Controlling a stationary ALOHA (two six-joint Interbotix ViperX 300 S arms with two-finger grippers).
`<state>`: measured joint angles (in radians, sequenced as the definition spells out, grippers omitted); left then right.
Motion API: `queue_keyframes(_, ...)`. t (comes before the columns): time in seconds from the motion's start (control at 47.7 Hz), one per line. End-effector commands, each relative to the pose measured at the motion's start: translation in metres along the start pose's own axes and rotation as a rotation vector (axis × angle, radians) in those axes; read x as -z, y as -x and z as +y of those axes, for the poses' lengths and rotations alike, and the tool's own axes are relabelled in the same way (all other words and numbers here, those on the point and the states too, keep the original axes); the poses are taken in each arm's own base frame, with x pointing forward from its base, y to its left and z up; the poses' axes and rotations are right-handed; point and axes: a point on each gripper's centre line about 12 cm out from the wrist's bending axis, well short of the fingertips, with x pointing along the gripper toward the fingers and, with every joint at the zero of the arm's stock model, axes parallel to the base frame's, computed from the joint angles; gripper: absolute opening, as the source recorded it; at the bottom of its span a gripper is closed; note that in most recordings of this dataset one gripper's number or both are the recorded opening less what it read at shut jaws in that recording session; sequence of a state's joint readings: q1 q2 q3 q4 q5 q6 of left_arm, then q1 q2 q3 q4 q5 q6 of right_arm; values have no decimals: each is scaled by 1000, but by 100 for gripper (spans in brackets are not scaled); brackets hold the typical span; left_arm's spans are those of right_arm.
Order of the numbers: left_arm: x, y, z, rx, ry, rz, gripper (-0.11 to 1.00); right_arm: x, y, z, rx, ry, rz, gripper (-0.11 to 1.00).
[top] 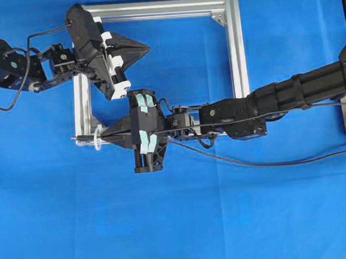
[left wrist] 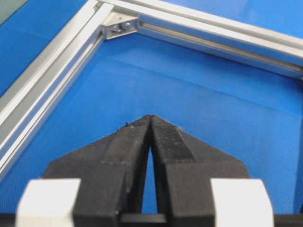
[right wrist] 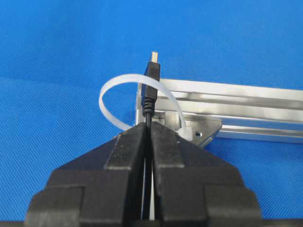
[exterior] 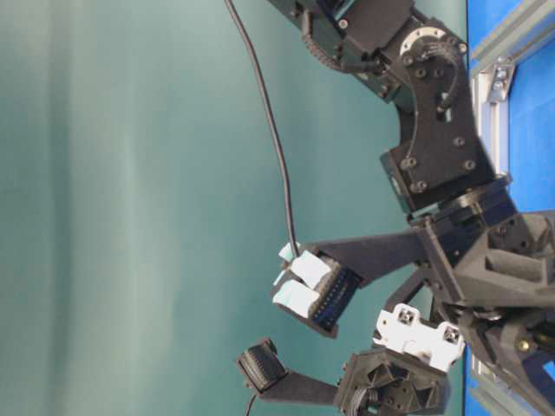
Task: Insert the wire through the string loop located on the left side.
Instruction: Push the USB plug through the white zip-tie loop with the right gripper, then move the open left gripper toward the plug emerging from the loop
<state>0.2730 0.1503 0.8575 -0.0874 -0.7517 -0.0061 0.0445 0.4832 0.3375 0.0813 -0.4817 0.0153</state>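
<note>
My right gripper (right wrist: 149,124) is shut on the thin black wire (right wrist: 150,106) just behind its plug (right wrist: 152,74). The plug lies inside the white string loop (right wrist: 110,90) and crosses the loop's far band, with its metal tip poking past. The loop hangs at the near-left corner of the silver frame (right wrist: 227,101). From overhead, the right gripper (top: 104,135) points left at that corner, and the wire's end (top: 81,138) sticks out beyond the loop (top: 97,142). My left gripper (top: 147,47) is shut on nothing, hovering inside the frame (left wrist: 47,80) near its top-left; its tips (left wrist: 150,117) meet over bare cloth.
The square aluminium frame (top: 235,46) lies on a blue cloth (top: 180,225). The wire trails back along the right arm (top: 290,93) toward the right edge. A second black cable (top: 271,162) curves over the cloth below that arm. The wire (exterior: 276,139) hangs slack in the table-level view.
</note>
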Motion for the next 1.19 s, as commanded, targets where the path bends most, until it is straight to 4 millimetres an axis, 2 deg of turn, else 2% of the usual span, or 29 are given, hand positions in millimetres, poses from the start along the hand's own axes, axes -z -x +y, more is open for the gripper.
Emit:
queue_keyframes(0.0,-19,2,-3,10,3,-59,0,-24,0,1,-3,3,-60,0)
queue_keyframes(0.126,-16,7,0,4,2,-46,0,-24,0,0,-2,2,-60,0)
queue_keyframes(0.21,-13,18,6,-11,5,-37,0,-23,0,0,-2,2,-57,0)
queue_keyframes(0.545,-2,98,18,-39,15,-33,0,-23,0,1,-3,3,-60,1)
queue_keyframes(0.734,4,132,19,-36,34,-21,0,-23,0,1,-3,1,-60,5)
queue_keyframes(1.027,7,153,18,-29,52,39,0,-23,0,1,-3,1,-57,6)
queue_keyframes(1.174,7,158,8,14,39,36,0,-23,0,-1,0,2,-58,6)
